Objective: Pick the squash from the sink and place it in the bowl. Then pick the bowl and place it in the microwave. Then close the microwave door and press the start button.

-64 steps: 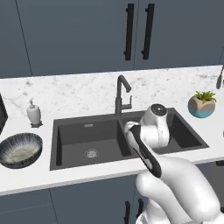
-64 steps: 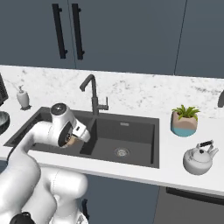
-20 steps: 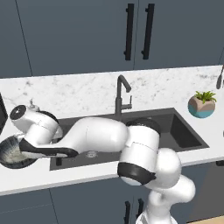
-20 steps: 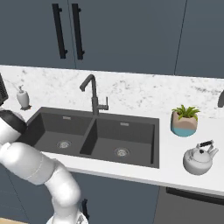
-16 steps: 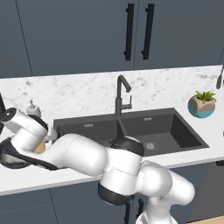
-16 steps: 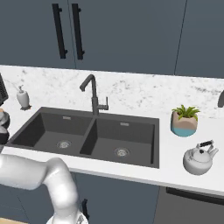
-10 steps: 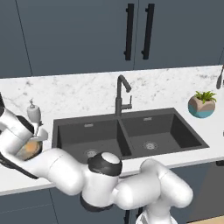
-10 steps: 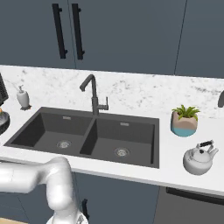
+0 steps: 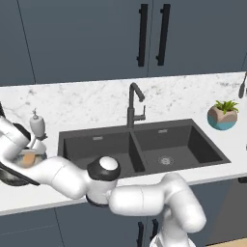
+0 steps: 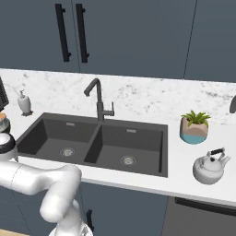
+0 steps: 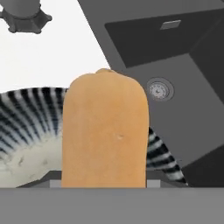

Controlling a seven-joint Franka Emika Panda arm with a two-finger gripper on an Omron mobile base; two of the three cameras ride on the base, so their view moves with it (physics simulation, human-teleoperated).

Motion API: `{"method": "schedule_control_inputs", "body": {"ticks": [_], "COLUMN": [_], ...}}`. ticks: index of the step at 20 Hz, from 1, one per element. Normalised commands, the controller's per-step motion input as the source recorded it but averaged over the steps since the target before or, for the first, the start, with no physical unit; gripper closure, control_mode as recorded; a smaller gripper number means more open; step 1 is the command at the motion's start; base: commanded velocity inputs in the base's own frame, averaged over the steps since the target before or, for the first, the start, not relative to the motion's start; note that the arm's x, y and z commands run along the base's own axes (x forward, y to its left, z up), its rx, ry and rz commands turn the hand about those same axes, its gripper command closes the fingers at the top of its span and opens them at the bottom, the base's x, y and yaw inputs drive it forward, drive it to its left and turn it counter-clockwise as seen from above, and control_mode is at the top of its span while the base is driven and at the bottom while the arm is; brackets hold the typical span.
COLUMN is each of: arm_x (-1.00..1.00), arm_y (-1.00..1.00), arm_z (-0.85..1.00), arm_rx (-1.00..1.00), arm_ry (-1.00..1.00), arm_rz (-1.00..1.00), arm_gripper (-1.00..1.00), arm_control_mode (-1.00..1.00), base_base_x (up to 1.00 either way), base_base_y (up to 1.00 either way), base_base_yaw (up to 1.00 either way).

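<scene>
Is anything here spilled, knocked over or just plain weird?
Nothing is spilled or broken. The one oddity is the orange squash held in the claw above the striped bowl beside the sink, not yet set down.

Flat, even rendered light fills all three views, bright, with no glare. Shadows are soft and faint; the sink (image 9: 144, 149) basins read darkest. The squash (image 11: 104, 131) looms close, slightly soft-edged; base views look coarse.

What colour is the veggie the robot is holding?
Orange. The squash shows best in the hand view, hanging above the bowl.
</scene>
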Motion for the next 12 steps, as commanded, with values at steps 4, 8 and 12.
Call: {"method": "schedule_control_inputs", "body": {"ticks": [4,8,12], "arm_x": [-0.01,0.0,0.0], "arm_y": [0.26,0.51,-0.04], "arm_z": [-0.74,-0.61,0.13], "arm_rx": [0.0,0.0,0.04], "arm_ry": [0.02,0.01,0.0], "arm_rz": [-0.1,-0.12,-0.17], "arm_gripper": [1.0,-1.0,-1.0], "arm_control_mode": [-1.0,-1.0,-1.0], "base_base_x": [0.0,0.0,0.0], "base_base_y": [0.0,0.0,0.0], "base_base_yaw": [0.0,0.0,0.0]}}
